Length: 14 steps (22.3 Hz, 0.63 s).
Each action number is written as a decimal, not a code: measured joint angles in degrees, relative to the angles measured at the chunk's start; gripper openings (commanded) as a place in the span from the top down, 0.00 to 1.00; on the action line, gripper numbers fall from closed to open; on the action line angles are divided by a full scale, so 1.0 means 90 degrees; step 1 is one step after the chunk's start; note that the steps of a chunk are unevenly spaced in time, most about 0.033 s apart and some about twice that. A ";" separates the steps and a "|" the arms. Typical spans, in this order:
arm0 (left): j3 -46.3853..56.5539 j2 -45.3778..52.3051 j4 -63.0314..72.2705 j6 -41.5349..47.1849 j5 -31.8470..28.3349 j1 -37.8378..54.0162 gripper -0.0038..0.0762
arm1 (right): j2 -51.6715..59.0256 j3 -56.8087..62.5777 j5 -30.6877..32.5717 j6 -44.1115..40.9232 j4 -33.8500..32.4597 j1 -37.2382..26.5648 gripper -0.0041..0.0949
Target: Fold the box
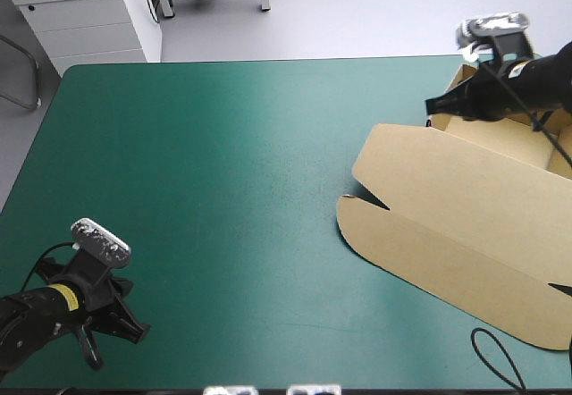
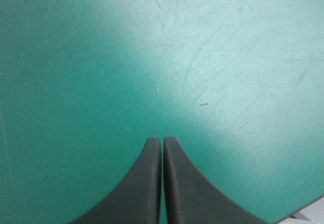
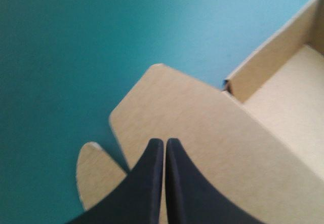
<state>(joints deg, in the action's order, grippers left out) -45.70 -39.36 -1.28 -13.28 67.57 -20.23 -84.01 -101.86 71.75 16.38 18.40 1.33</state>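
The table [image 1: 223,145] had a plain teal-green cover, with faint pale scratches near the left tool [image 2: 162,142], which was black, like the right tool [image 3: 164,142]. The box [image 1: 465,225] was unprinted brown board, perhaps a shade paler inside.

The table [image 1: 206,172], under a teal-green cover, bears the brown box [image 1: 465,189] on its right side: an open tray [image 1: 500,140] with raised walls toward the far right corner, its lid [image 1: 447,225] flat toward the near edge. Fine scratches [image 2: 202,82] mark the cover's near left part.
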 measured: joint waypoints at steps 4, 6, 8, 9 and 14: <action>0.0356 0.0637 0.0079 0.0000 -0.0268 0.0000 0.96 | 0.0726 0.0934 -0.0321 0.0114 -0.0021 0.0760 0.96; 0.0642 0.1010 0.0142 0.0000 -0.0408 0.0000 0.96 | 0.1373 0.1832 -0.0742 0.0132 -0.0023 0.1119 0.96; 0.0920 0.1257 0.0142 0.0000 -0.0429 0.0000 0.96 | 0.2148 0.2752 -0.1054 0.0230 -0.0023 0.1236 0.96; 0.1013 0.1313 0.0191 0.0000 -0.0436 0.0000 0.96 | 0.2434 0.3100 -0.1147 0.0286 -0.0023 0.1250 0.96; 0.1550 0.1513 0.0424 -0.0045 -0.0667 0.0000 0.96 | 0.4959 0.5668 -0.1795 0.0441 -0.0056 0.1255 0.96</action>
<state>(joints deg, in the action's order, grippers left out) -31.76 -25.75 2.53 -13.69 61.57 -20.23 -39.37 -50.84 55.60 20.35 17.89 12.62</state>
